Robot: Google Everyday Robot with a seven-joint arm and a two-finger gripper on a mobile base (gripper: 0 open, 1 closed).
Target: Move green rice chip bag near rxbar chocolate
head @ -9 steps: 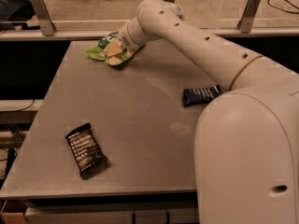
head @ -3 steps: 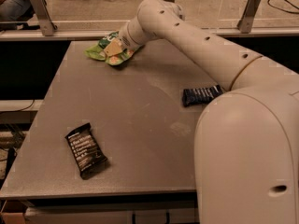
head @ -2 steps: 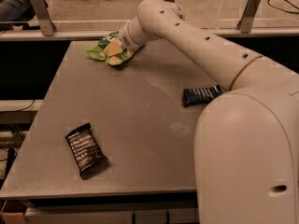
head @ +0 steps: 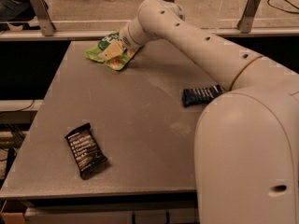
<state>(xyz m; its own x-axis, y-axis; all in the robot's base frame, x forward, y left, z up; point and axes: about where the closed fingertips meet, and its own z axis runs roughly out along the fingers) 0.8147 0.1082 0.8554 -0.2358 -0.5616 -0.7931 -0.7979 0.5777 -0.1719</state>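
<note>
The green rice chip bag lies crumpled at the far edge of the grey table, left of centre. My gripper is down on the bag's right part, at the end of the white arm reaching in from the right. The gripper covers part of the bag. The rxbar chocolate, a black wrapper with white text lines, lies flat near the table's front left corner, far from the bag.
A dark blue bar wrapper lies at the table's right side, partly behind my white arm base. A low rail with metal posts runs behind the table's far edge. The table drops off at left and front.
</note>
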